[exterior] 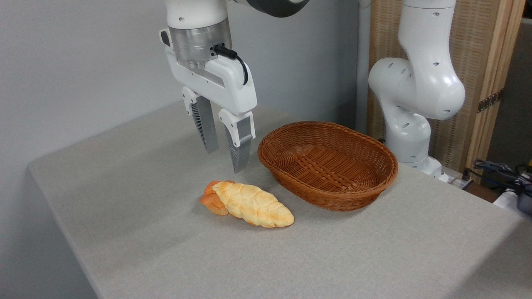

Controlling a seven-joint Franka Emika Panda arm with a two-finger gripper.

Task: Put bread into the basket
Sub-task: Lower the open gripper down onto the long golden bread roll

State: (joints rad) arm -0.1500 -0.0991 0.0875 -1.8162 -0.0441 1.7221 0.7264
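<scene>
The bread [252,204], a pale golden braided loaf, lies on the grey table in front of the basket, pointing from upper left to lower right. Its left end rests against a small orange-brown bun [211,200]. The basket [328,163], brown woven wicker and oval, stands empty to the right of the loaf. My gripper [225,160] hangs above the table just behind the loaf's left end, fingers pointing down. It is open, with nothing between the fingers.
The arm's white base [409,108] rises behind the basket at the right. A wooden screen [478,70] stands behind it. Cables [505,172] lie past the table's right edge. The grey table [145,232] reaches to the left and front.
</scene>
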